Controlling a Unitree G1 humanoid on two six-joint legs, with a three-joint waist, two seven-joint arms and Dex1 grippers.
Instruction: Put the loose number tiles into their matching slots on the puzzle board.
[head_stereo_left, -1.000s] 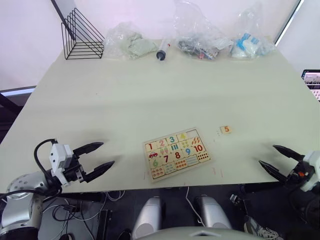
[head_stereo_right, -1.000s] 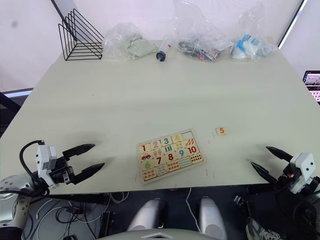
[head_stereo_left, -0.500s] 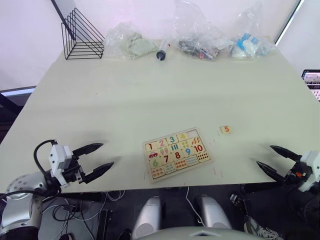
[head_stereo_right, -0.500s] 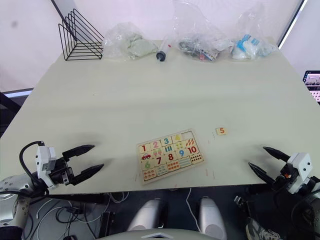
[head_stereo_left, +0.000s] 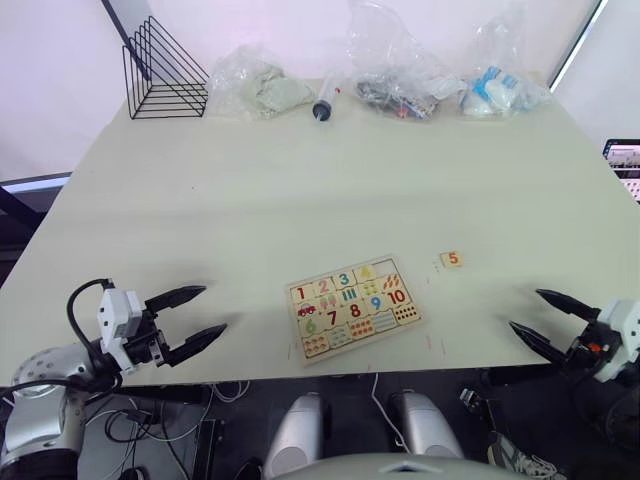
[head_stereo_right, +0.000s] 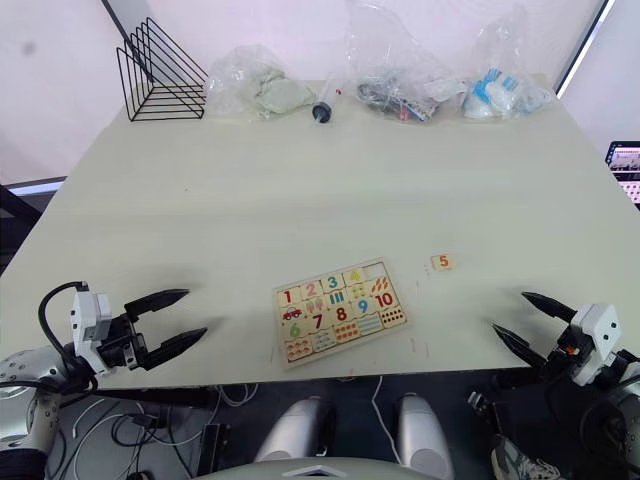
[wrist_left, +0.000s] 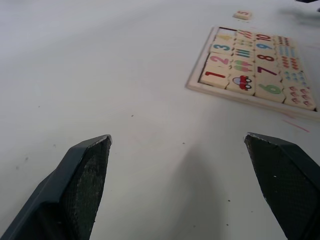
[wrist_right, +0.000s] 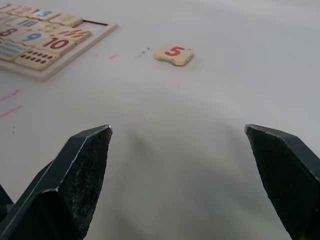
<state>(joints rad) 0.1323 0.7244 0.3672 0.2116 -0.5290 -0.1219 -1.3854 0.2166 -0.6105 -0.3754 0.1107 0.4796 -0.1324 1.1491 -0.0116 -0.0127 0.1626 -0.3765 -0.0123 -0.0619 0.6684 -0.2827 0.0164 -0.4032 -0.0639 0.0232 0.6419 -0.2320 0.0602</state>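
right end effector is creeping left since earlier, both gaping empty. 5 tile is lying ahead of it, beside puzzle board; thin, light, rigid: pinching opposite edges.

Puzzle board cut off by frame edge in wrist views

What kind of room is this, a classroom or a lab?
Probably a lab or test room: a pale plain table holds a wooden number puzzle board, clear plastic bags of odds and ends and a black wire file rack.
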